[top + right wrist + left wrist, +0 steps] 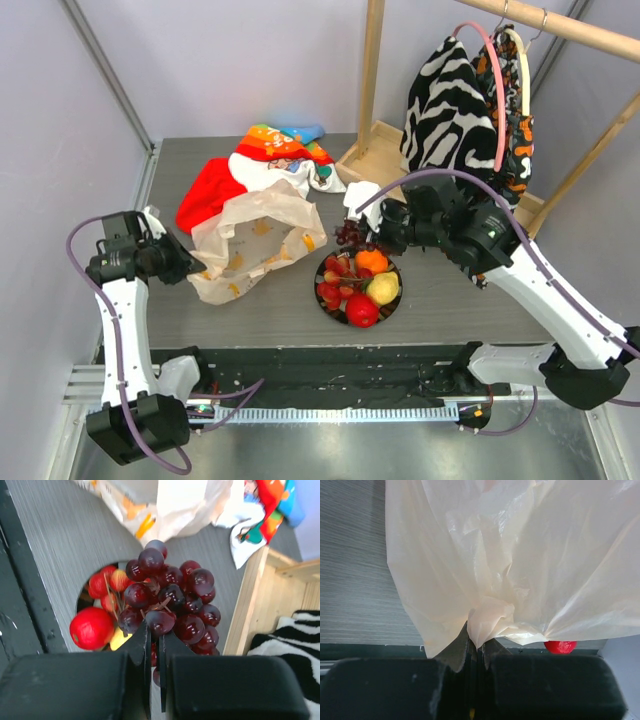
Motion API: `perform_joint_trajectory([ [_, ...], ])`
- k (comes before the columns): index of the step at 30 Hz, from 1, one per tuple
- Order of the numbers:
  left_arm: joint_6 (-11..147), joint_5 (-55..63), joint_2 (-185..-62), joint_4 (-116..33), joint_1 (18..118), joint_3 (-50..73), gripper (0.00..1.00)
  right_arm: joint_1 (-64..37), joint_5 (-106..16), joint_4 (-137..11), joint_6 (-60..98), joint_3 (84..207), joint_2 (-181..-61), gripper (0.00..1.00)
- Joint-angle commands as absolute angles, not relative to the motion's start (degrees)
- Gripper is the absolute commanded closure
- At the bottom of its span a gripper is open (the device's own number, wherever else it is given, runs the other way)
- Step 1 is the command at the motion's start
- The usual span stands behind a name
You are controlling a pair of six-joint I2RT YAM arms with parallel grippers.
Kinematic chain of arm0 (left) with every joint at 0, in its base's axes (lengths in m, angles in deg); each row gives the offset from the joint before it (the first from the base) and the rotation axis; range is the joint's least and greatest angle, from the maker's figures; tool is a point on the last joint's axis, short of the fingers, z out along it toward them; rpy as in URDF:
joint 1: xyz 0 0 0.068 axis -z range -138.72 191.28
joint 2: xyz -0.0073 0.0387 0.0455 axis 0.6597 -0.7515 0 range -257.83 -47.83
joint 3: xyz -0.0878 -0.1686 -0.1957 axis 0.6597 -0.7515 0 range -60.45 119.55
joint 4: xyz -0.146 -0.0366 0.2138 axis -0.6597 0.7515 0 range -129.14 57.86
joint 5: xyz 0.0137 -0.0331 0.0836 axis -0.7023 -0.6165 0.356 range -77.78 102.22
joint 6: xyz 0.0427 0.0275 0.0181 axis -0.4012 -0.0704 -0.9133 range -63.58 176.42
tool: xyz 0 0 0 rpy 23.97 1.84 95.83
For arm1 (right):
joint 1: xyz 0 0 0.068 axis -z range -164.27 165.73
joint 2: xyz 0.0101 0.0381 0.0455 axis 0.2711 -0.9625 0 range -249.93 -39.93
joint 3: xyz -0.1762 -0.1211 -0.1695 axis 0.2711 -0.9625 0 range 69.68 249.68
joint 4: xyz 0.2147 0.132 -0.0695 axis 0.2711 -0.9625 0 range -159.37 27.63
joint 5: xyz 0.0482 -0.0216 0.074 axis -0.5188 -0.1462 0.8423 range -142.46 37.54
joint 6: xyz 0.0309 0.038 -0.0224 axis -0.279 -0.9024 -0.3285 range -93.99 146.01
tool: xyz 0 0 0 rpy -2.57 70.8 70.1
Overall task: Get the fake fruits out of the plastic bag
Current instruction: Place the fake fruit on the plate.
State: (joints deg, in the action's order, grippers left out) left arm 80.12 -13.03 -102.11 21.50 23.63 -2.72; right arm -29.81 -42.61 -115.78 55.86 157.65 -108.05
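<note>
This is a robot lab cell, not a home. Two arms, left (125,320) and right (540,290), are bolted to a metal rail (330,410) at the edge of a grey table (450,300), and purple cables (72,240) loop from them. Plain pale walls (250,60) and a metal post (105,70) box the table in. Props lie about: a wooden rack (372,60) with hung cloths (450,110), a bag (255,235) and a plate (392,308) of fake fruit (362,290).

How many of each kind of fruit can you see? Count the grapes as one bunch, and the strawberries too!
grape bunch: 1
strawberry cluster: 1
apple: 1
lemon: 1
orange: 1
Total: 5
</note>
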Motion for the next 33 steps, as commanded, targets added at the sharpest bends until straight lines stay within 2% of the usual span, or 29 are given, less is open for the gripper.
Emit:
perform_joint_trajectory([
  [1,80.6,-13.8,-102.1,20.3,23.1,-0.1,1.0,-29.8,-46.6,-115.4,59.9,154.4,-108.7,0.98],
  [11,79.4,-13.7,-98.8,22.6,22.9,-2.2,1.0,-28.5,-47.9,-114.9,63.7,149.1,-110.6,0.99],
  [24,79.4,-14.0,-98.1,22.6,22.4,-3.1,1.0,-25.7,-49.6,-116.2,72.0,148.3,-109.6,0.98],
  [33,79.1,-14.4,-96.9,23.4,22.1,-4.1,1.0,-22.1,-54.9,-114.1,74.7,144.7,-111.8,0.99],
])
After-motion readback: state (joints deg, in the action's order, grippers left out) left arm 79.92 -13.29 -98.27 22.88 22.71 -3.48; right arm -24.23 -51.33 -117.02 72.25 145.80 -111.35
